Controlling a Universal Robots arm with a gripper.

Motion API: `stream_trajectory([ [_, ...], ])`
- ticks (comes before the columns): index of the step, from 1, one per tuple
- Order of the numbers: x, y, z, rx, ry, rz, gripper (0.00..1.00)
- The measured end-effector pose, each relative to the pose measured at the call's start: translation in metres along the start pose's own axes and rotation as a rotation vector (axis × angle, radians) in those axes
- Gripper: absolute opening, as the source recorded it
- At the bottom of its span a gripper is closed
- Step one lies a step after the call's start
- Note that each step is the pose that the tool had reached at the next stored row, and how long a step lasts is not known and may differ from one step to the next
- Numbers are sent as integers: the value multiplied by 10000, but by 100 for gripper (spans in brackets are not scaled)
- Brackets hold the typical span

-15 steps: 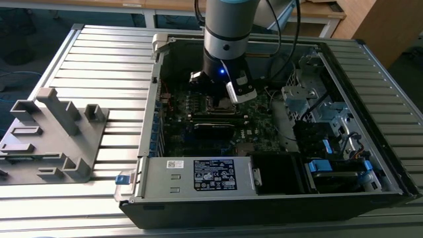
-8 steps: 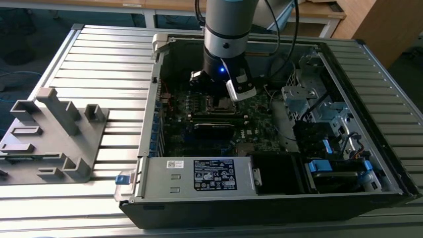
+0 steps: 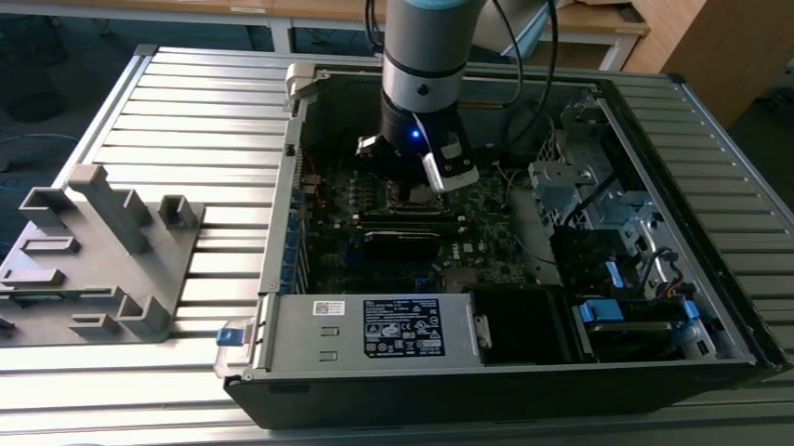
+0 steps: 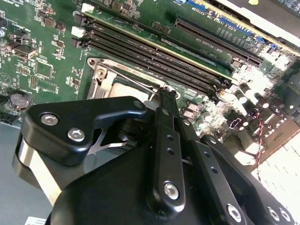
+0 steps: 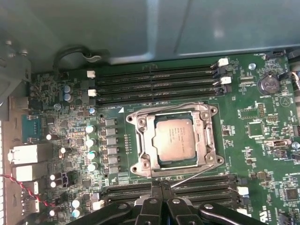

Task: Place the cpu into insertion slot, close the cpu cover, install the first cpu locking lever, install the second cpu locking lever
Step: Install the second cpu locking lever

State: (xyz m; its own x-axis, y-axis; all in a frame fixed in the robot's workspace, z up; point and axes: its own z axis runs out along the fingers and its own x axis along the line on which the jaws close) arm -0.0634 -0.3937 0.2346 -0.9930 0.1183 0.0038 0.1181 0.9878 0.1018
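The cpu (image 5: 174, 139) lies flat in the insertion slot (image 5: 207, 110) on the green motherboard. The silver cpu cover (image 5: 146, 140) lies down around it, framing its metal top. A thin wire locking lever (image 5: 197, 174) slants up from the slot's corner, and its free end reaches my fingertips. My gripper (image 5: 160, 186) is shut just beside the slot, over the memory slots. In the second wrist view the gripper (image 4: 167, 92) hangs at the edge of the cover (image 4: 101, 75). In the exterior view the gripper (image 3: 416, 190) is low inside the open computer case.
Black memory slots (image 5: 154, 82) run along both sides of the socket, with capacitors (image 5: 91, 140) nearby. The case walls (image 3: 645, 167), a drive cage (image 3: 577, 181) and a power supply (image 3: 385, 330) ring the board. A grey fixture (image 3: 99, 251) stands on the table at the exterior view's left.
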Motion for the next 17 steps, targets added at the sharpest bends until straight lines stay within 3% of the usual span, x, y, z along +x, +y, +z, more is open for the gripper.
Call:
stream_trajectory([
  [7,138,-24,69,13,-11,93,11],
  [17,137,-79,69,59,-21,143,11],
])
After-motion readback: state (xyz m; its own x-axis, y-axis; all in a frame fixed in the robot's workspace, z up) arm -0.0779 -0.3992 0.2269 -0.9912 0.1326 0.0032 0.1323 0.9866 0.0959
